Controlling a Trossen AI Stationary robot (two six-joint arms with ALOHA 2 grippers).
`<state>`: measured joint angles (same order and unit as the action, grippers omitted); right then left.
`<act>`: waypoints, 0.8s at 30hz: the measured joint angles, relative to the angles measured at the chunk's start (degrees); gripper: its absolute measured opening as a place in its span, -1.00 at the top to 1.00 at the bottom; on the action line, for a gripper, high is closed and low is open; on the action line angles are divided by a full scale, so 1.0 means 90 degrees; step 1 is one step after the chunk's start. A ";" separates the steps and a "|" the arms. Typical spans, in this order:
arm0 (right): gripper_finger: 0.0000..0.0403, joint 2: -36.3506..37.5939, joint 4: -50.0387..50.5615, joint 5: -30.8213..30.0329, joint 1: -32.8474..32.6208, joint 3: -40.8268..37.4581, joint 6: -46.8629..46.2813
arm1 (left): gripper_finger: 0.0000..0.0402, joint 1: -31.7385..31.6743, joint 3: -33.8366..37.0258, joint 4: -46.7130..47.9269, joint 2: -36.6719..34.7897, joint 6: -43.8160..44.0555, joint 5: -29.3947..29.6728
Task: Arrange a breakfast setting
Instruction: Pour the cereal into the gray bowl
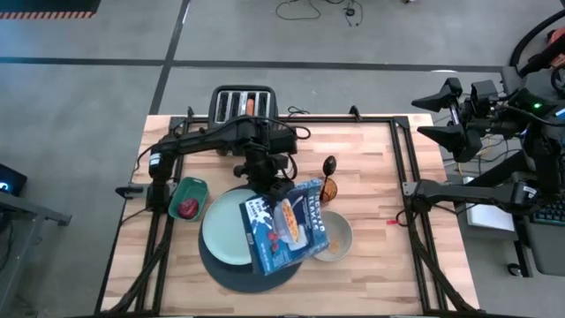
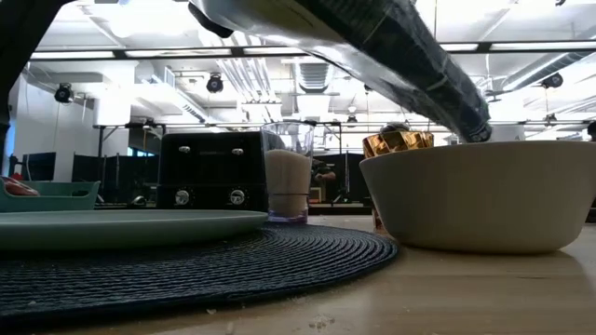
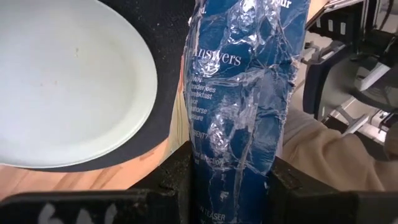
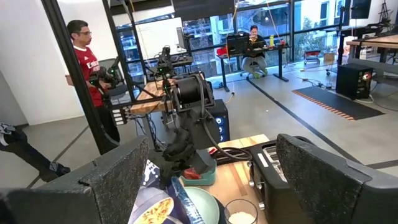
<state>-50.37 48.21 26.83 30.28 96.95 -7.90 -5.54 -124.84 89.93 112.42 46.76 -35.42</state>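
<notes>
Cereal step in hand: left claw (image 3: 233,177) clamped on the one blue cereal box (image 1: 284,224), held over plate (image 1: 225,231) and bowl (image 1: 335,238) at frame centre. Next, probably: tilting to pour. Counted: one plate, one bowl, two glasses (image 2: 288,173). Right claw (image 4: 211,180) open, beyond the tabletop's right edge.

The tilted blue cereal box (image 1: 288,224) covers part of the pale blue plate (image 1: 226,230) and the cream bowl (image 1: 336,240). The left end effector (image 3: 233,180) is largely visible above it. Any bagel cannot be made out.
</notes>
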 joint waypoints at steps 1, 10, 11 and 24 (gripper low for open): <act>-0.70 0.0000 0.0000 -0.0003 0.0001 0.0000 0.0000 | 0.51 0.0000 0.0000 -0.0013 0.0000 -0.0059 0.0019; -0.70 0.0000 0.0009 -0.0161 0.0001 0.0000 0.0005 | 0.51 -0.0054 -0.0015 0.0015 0.0000 0.0101 -0.0037; -0.70 0.0000 0.0010 -0.0160 0.0000 0.0000 0.0005 | 0.51 -0.0045 -0.0032 0.0004 0.0000 0.0099 -0.0051; -0.70 -0.0004 0.0019 -0.0169 0.0001 0.0000 0.0002 | 0.51 -0.0081 -0.0111 -0.0108 0.0005 0.0251 0.0017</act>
<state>-50.40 48.38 25.31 30.28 96.95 -7.88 -6.27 -125.84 88.96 112.46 49.02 -35.27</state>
